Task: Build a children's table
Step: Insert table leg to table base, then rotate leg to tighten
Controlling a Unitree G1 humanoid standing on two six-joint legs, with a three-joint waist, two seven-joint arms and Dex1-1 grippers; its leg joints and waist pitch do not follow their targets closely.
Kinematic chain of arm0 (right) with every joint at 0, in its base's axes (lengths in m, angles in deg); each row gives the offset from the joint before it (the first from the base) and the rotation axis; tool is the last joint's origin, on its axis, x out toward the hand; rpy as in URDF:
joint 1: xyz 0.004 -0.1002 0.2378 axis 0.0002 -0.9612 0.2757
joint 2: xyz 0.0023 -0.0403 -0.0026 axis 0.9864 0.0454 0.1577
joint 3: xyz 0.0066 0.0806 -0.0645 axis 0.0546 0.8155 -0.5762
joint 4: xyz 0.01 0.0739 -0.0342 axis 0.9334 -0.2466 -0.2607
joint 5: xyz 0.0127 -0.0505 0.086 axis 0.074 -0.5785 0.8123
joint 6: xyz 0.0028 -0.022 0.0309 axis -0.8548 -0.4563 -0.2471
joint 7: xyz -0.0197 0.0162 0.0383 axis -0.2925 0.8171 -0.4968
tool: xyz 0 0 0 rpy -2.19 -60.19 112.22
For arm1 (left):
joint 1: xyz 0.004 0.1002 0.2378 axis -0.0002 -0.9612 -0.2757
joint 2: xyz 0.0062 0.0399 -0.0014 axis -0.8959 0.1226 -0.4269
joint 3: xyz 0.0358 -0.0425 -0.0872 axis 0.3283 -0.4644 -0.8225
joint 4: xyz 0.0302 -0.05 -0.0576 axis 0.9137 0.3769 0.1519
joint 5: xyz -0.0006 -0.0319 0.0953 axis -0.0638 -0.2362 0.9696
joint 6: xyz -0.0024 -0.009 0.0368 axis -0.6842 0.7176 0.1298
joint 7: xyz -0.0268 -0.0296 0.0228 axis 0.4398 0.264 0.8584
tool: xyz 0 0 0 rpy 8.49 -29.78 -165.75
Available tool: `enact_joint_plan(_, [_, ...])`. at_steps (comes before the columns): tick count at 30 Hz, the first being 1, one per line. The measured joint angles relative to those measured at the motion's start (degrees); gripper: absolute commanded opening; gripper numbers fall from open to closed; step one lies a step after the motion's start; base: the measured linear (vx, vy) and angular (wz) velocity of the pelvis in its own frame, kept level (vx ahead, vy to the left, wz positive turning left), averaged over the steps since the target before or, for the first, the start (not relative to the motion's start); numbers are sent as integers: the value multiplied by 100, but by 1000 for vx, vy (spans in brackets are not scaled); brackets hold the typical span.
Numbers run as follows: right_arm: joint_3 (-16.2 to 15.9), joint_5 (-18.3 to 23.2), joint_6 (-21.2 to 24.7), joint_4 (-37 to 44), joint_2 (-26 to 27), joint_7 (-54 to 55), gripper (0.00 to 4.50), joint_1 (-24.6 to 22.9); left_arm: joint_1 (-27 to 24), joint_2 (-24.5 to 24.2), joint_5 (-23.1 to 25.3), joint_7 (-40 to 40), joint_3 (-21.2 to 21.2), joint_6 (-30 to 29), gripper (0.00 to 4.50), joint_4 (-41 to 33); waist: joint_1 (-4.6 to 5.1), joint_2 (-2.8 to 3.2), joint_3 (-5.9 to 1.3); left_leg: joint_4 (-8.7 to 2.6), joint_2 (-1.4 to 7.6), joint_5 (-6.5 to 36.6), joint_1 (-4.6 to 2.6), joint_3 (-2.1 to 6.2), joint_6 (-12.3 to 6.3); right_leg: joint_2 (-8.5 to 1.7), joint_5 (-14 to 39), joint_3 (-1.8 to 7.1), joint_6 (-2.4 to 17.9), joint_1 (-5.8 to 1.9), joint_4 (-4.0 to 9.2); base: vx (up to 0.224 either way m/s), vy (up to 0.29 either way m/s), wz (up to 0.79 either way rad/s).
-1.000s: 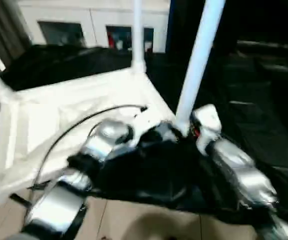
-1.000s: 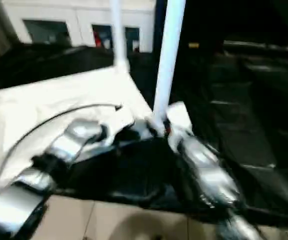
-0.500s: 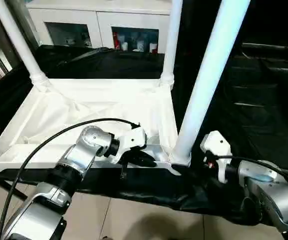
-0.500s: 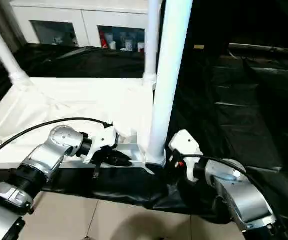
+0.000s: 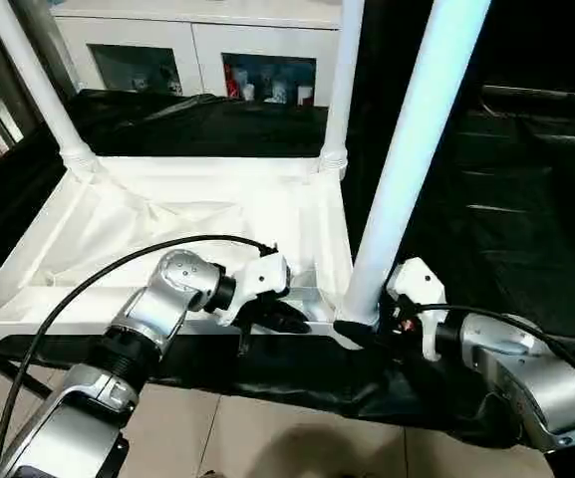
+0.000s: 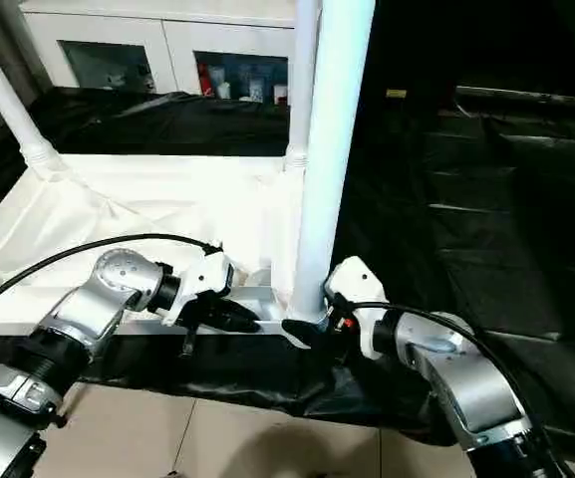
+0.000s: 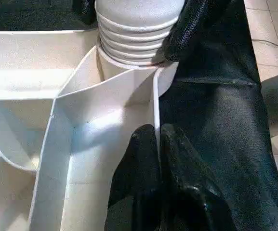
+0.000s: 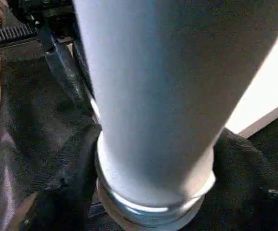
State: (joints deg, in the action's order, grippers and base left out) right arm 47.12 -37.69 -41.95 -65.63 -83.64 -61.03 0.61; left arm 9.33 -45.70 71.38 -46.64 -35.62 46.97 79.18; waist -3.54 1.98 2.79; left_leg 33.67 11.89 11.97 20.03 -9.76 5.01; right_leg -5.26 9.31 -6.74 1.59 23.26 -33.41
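My right gripper (image 5: 359, 333) has slid in from half a second ago and now sits at the base of the near leg (image 5: 407, 149), fingers spread around its collar, not yet clamped. My left gripper (image 7: 157, 144) is clenched on the rim of the children's table (image 5: 197, 214), bracing it. I judge this leg is being seated. The top lies underside-up at centre left; the leg's long axis runs up, leaning toward the upper right.
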Motion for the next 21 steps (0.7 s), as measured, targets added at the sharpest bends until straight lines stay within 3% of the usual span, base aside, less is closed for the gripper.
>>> enact_joint_plan(5, [16,-14,-5,-77,120,48,279,-1,-20,-14,8,51,-1,-12,0,5,2,-2,-1,10,0,0,-2,2,0,0,0,1,-1,0,-9,0,0,0])
enact_joint_plan(11, [429,-147,-7,-692,1045,1366,276,149,255,454,303,1181,-82,-50,0,536,22,-33,-22,35,-3,7,-12,2,28,-3,0,4,-27,-13,-27,0,0,0])
enact_joint_plan(18, [996,-653,-404,-2221,2304,3879,275,1072,808,1438,547,3059,-294,-741,0,1381,167,-41,-35,55,-4,5,-11,8,32,-5,-39,8,-46,-21,-7,0,0,0])
enact_joint_plan(21, [1120,-769,-591,-2684,2566,4385,275,1369,936,1703,548,3493,-352,-861,0,1588,170,-30,-41,55,-5,6,-8,7,32,-4,-47,7,-49,-22,-4,0,0,0])
